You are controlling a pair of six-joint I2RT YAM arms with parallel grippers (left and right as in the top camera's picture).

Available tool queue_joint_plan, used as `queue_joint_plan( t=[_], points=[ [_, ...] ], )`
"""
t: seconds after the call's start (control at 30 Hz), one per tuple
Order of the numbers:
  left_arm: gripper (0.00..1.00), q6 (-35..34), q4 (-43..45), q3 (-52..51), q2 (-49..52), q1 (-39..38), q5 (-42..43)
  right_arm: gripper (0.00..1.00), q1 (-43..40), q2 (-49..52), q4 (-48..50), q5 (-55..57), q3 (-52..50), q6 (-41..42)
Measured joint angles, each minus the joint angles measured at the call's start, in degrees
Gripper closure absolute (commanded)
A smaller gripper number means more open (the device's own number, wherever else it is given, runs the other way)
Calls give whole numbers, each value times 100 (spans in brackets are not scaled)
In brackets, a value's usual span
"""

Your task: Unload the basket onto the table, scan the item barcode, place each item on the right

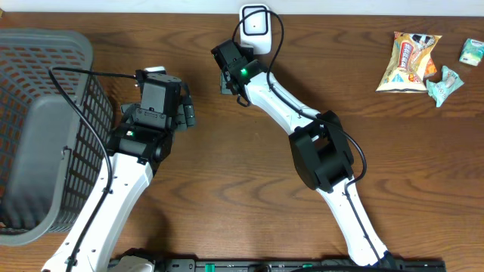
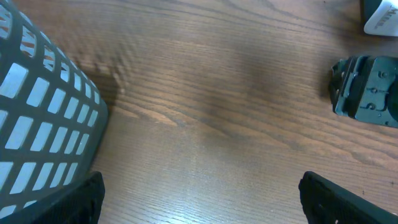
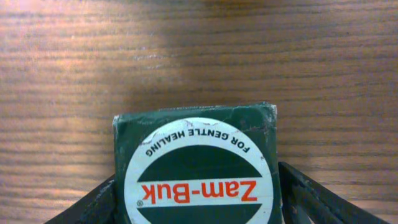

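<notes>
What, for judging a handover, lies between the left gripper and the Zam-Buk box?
Bare table only, per the left wrist view, from the left gripper to the right gripper, whose fingers flank the Zam-Buk box.

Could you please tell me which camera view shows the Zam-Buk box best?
The right wrist view: the Zam-Buk box sits large between the fingers, label readable. Overhead, the right gripper largely hides it; the left wrist view shows none of it.

Wood-grain table [image 1: 227, 189] observed. A grey mesh basket [image 1: 38, 128] is set at the left edge. A white scanner [image 1: 255, 26] is placed at the far edge, centre. At the far right, a snack bag [image 1: 408, 64] is laid, with a pale wrapper [image 1: 445, 85] against it and a teal packet [image 1: 472, 51] near.
</notes>
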Motion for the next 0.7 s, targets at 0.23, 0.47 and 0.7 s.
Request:
queue_joint_plan(
  t=[0.23, 0.47, 0.7],
  points=[
    [2, 0, 0, 0, 0, 0, 0, 42, -2, -39, -199, -17, 0, -269],
    [2, 0, 0, 0, 0, 0, 0, 45, -7, -44, -81, -48, 0, -616],
    [2, 0, 0, 2, 0, 0, 0, 43, -9, -345, -356, -129, -7, -787]
  ],
)
